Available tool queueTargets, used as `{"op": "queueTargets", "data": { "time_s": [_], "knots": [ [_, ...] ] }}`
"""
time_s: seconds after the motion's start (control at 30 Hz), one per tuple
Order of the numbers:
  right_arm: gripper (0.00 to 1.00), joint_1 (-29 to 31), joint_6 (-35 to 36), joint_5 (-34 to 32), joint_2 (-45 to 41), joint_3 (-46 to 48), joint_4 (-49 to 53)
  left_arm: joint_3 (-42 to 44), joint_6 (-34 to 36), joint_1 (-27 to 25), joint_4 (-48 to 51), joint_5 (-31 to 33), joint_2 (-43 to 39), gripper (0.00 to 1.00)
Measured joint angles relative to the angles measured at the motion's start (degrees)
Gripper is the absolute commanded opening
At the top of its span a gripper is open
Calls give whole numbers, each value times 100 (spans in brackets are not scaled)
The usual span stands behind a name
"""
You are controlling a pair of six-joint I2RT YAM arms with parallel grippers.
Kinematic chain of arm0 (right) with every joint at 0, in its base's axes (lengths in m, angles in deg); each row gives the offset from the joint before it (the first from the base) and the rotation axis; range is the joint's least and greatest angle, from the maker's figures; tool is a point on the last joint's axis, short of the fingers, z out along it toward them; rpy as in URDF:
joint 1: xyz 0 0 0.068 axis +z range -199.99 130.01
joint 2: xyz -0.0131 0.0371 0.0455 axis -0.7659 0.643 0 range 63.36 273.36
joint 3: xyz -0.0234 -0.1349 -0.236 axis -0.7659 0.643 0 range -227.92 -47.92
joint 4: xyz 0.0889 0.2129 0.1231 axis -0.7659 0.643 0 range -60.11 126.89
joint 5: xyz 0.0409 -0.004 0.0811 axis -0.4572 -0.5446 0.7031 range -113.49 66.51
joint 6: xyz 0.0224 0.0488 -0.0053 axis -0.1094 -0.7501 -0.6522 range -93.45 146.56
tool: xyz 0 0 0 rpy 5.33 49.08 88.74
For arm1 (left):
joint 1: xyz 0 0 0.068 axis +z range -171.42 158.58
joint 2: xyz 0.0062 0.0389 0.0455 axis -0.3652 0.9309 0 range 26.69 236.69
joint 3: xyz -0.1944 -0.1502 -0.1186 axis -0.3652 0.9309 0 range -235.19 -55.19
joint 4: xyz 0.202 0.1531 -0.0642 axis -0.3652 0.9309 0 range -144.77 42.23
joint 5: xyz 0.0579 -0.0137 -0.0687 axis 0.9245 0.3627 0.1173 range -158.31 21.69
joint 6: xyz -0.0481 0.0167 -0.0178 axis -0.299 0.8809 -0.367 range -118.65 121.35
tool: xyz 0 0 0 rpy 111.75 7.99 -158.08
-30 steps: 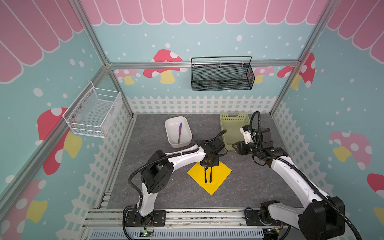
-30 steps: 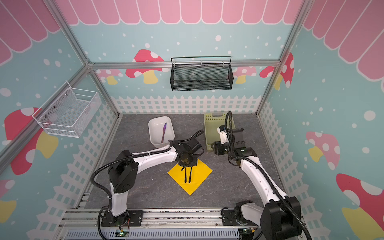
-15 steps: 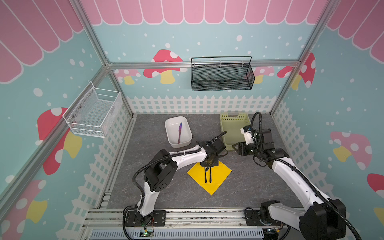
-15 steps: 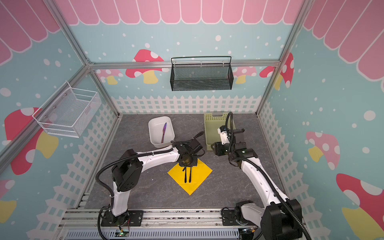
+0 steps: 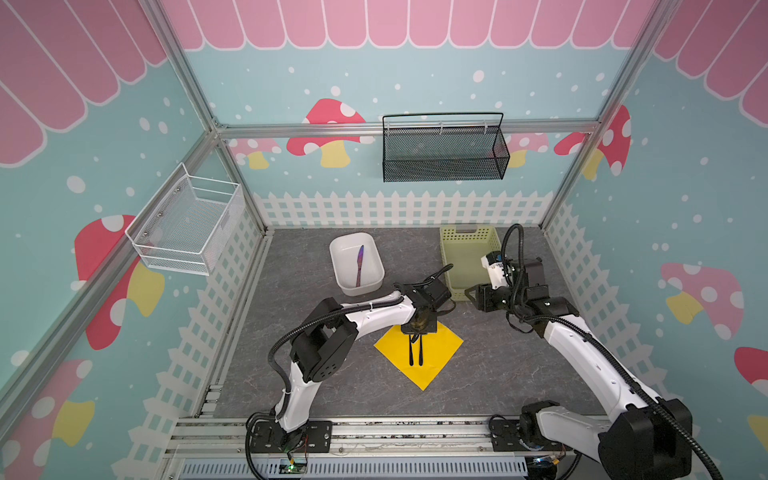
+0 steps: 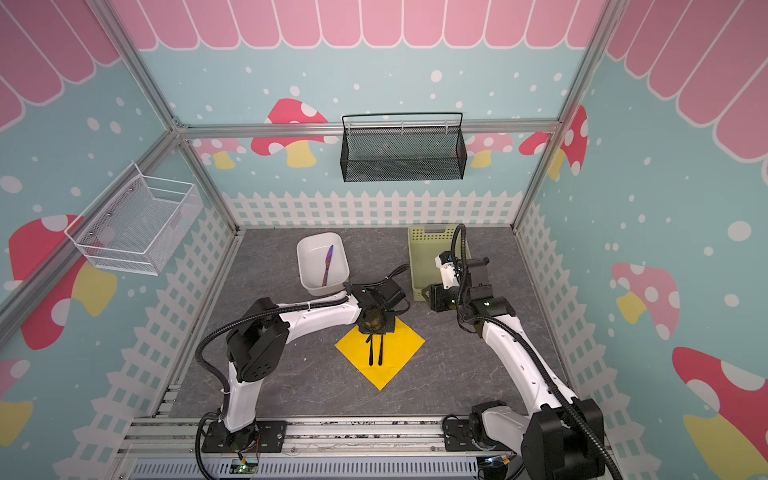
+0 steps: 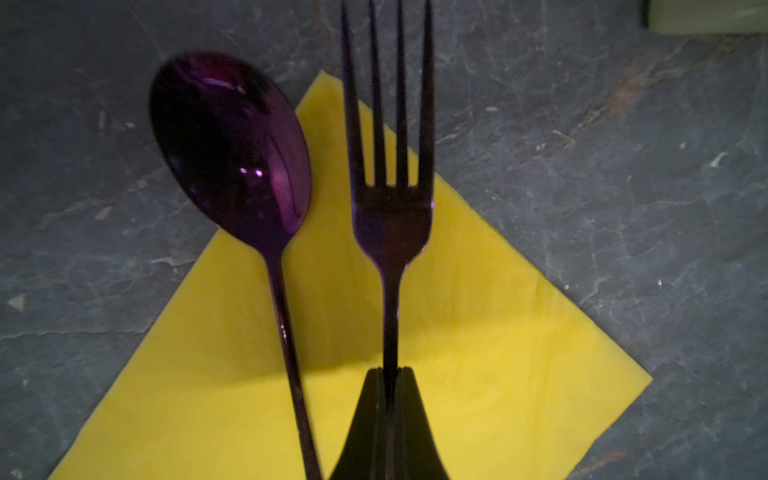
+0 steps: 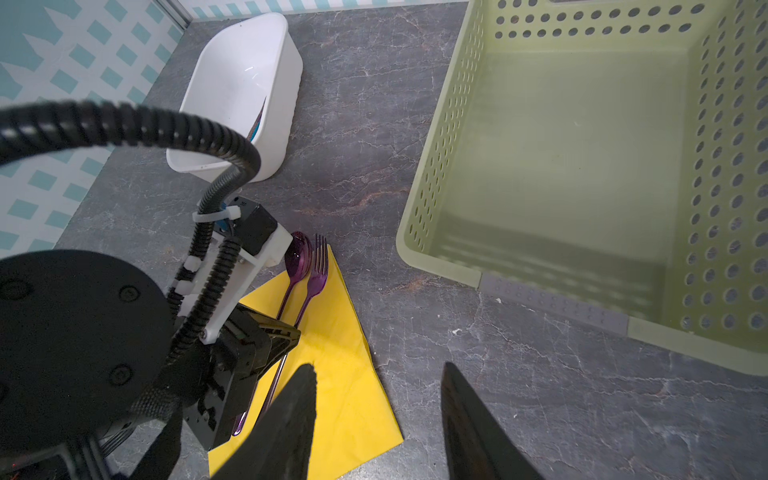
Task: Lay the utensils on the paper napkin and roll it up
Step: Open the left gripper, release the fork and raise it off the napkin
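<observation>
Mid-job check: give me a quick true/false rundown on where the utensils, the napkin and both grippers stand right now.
1. The left gripper is shut on the handle of the fork. True.
2. The spoon is in the white tub. False: it lies on the napkin beside the fork.
3. The knife sits in the white tub. True.
4. The right gripper holds the knife. False: its jaws are open and hold nothing.
5. The napkin lies flat, not yet rolled. True.

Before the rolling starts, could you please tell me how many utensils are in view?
3: spoon and fork side by side on the yellow napkin; knife in the white tub. None seems hidden.
</observation>
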State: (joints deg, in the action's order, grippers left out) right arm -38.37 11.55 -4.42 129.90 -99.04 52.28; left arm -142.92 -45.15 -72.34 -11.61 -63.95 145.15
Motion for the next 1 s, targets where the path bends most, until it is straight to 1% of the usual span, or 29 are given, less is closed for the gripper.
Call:
{"op": "queueTargets", "data": {
  "time_s": [0.53, 0.8, 1.0],
  "knots": [
    [50, 0, 0, -2, -103, 15, -2, 125, -111, 39, -20, 33, 0, 2],
    [50, 0, 0, -2, -149, 17, -2, 168, -133, 66, -31, 59, 0, 8],
    [50, 0, 0, 0, -151, 20, -2, 175, -129, 66, -37, 59, 0, 15]
  ]
}}
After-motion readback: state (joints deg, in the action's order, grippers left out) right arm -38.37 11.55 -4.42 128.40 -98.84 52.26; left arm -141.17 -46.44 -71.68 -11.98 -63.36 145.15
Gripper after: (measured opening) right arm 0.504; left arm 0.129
